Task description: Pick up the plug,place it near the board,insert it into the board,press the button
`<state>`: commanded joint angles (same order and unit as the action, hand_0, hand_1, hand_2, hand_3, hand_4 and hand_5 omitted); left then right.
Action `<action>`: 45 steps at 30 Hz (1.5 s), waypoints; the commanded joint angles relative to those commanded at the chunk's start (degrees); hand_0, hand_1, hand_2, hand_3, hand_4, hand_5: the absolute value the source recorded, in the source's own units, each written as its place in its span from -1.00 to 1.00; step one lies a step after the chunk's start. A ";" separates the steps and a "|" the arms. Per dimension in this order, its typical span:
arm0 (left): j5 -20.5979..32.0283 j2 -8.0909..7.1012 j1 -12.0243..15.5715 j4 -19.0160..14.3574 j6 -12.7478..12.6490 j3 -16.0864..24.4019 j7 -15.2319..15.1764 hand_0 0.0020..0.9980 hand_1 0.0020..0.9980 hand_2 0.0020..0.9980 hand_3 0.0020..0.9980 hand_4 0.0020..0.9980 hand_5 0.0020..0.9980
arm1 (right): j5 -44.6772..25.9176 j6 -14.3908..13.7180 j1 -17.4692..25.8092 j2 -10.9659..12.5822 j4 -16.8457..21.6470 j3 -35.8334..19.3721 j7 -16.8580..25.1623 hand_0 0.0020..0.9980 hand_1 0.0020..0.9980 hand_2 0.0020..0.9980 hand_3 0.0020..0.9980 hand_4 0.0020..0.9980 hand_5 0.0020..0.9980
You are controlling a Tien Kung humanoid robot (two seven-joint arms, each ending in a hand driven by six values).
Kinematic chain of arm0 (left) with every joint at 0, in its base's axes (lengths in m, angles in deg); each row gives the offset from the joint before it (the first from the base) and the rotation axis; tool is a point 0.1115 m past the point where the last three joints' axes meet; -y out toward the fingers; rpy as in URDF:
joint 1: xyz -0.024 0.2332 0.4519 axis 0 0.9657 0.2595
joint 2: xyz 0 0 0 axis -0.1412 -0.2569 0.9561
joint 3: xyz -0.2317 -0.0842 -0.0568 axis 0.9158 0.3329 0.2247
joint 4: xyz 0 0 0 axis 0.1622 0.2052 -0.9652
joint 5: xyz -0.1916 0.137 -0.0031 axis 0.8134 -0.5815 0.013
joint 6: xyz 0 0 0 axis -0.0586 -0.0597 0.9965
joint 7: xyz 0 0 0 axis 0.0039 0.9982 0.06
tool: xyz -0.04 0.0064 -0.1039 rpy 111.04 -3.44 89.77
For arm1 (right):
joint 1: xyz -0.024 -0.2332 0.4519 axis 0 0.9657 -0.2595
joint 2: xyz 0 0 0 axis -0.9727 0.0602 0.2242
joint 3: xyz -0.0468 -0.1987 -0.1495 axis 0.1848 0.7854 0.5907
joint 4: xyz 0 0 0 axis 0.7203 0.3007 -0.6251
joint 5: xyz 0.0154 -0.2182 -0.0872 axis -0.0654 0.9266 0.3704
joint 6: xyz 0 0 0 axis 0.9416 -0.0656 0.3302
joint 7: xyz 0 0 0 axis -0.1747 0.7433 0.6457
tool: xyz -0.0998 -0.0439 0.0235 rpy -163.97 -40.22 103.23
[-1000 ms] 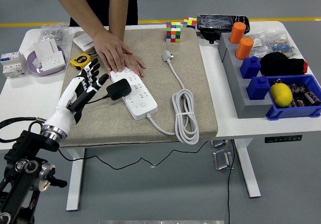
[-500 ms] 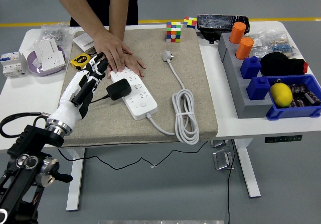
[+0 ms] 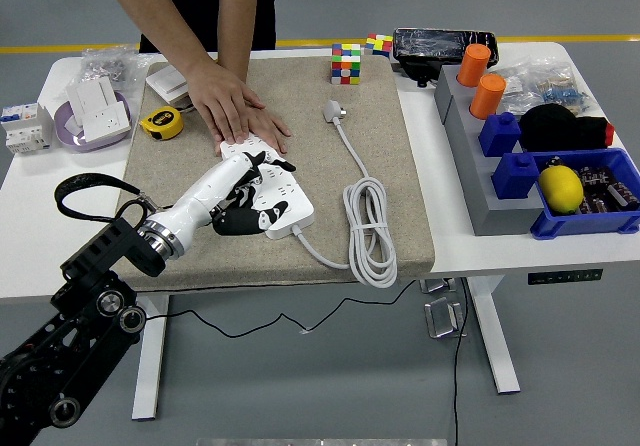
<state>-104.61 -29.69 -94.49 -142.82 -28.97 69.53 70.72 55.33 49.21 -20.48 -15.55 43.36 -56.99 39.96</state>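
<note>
Beige felt mat (image 3: 380, 166) covers the middle of the white desk (image 3: 480, 251) in the head view, the only view given. On it lies the white power strip (image 3: 285, 206), the board of the task, running from about ten o'clock to four o'clock, its white cable (image 3: 368, 228) coiled at three o'clock of it. The left hand (image 3: 245, 191) comes in from eight o'clock and lies across the strip, fingers (image 3: 270, 181) curled down over the black plug (image 3: 238, 221); whether it has any grip on the plug, and how firm, I cannot tell. The plug sits at the strip's near edge, on or just over the sockets; whether its pins are seated is hidden by the hand. A person's hand (image 3: 235, 106) presses flat on the strip's far end at eleven o'clock, holding it steady. The right arm is not in sight.

The step in hand looks like reaching to press the button. To do it well, the button should be pushed straight down and not sideways, since a slant would slide the strip on the felt. The push is best kept clear of the person's hand, which is near. The thin black lead (image 3: 160, 301) trailing off the desk's near edge should stay slack. The strip's button remains to be pressed
</note>
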 joint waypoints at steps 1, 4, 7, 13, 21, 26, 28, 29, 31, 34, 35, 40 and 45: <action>-2.61 0.08 -0.16 0.52 -0.02 0.00 -0.04 -0.66 -0.97 -0.72 0.53 0.35 -1.00 | 0.02 0.01 0.01 0.01 0.01 0.03 -0.01 0.58 0.50 0.48 0.52 1.00 1.00; -9.11 0.11 -0.99 2.22 -0.19 -0.32 -0.11 -0.67 -0.97 -0.73 0.56 0.36 -1.00 | -0.04 0.02 0.00 0.02 -0.02 0.17 -0.01 0.58 0.50 0.48 0.52 1.00 1.00; -14.99 -0.08 -2.04 4.31 -0.21 -1.02 -0.23 -0.67 -0.97 -0.73 0.56 0.36 -1.00 | 0.02 0.02 -0.09 0.01 0.01 0.22 0.00 0.58 0.50 0.48 0.52 1.00 1.00; -14.99 -0.50 -3.52 7.50 -0.63 -2.71 -0.54 -0.67 -0.97 -0.72 0.57 0.36 -1.00 | 0.18 -0.12 -0.28 0.17 0.11 0.23 0.04 0.58 0.50 0.48 0.52 1.00 1.00; -14.99 -0.18 -4.15 10.98 -1.53 -4.72 -0.88 -0.67 -0.97 -0.73 0.58 0.36 -1.00 | -0.08 -0.07 0.01 0.23 0.05 0.70 -0.03 0.58 0.50 0.48 0.52 1.00 1.00; -14.99 0.58 -3.81 12.11 -2.28 -5.34 -1.01 -0.66 -0.97 -0.73 0.57 0.36 -1.00 | -0.01 -0.06 -0.02 0.19 0.06 0.65 0.00 0.58 0.50 0.48 0.52 1.00 1.00; -14.99 0.88 -4.02 12.75 -2.58 -5.59 -1.06 -0.66 -0.97 -0.73 0.58 0.36 -1.00 | 0.04 -0.05 0.00 0.19 0.09 0.63 0.01 0.58 0.50 0.48 0.52 1.00 1.00; -14.99 0.98 -4.16 13.07 -2.69 -5.67 -1.09 -0.66 -0.97 -0.73 0.58 0.36 -1.00 | 0.00 -0.04 -0.01 0.20 0.08 0.68 0.00 0.58 0.50 0.48 0.52 1.00 1.00; -14.99 1.17 -4.47 13.77 -2.93 -5.87 -1.14 -0.66 -0.97 -0.73 0.58 0.36 -1.00 | -0.03 -0.06 -0.05 0.24 0.08 0.70 0.01 0.58 0.50 0.48 0.52 1.00 1.00; -14.99 1.34 -4.82 14.63 -3.15 -6.28 -1.22 -0.65 -0.97 -0.72 0.59 0.36 -1.00 | 0.02 -0.09 -0.14 0.27 0.10 0.60 0.03 0.58 0.50 0.48 0.52 1.00 1.00; -14.99 1.43 -4.94 14.99 -3.27 -6.42 -1.27 -0.65 -0.97 -0.72 0.59 0.36 -1.00 | 0.03 -0.10 -0.17 0.28 0.10 0.57 0.04 0.58 0.50 0.48 0.52 1.00 1.00; -14.99 1.97 -5.53 16.67 -3.62 -6.73 -1.40 -0.65 -0.97 -0.72 0.59 0.36 -1.00 | -0.02 -0.07 -0.16 0.22 0.09 0.54 0.05 0.58 0.50 0.48 0.52 1.00 1.00; -14.99 2.44 -6.32 18.45 -4.04 -6.59 -1.59 -0.65 -0.97 -0.72 0.59 0.36 -1.00 | -0.05 -0.06 -0.27 0.24 0.10 0.53 0.06 0.58 0.50 0.48 0.52 1.00 1.00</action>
<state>-119.59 -27.24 -100.81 -124.37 -33.01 62.94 69.13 55.28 49.15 -20.75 -15.31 43.45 -56.46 40.01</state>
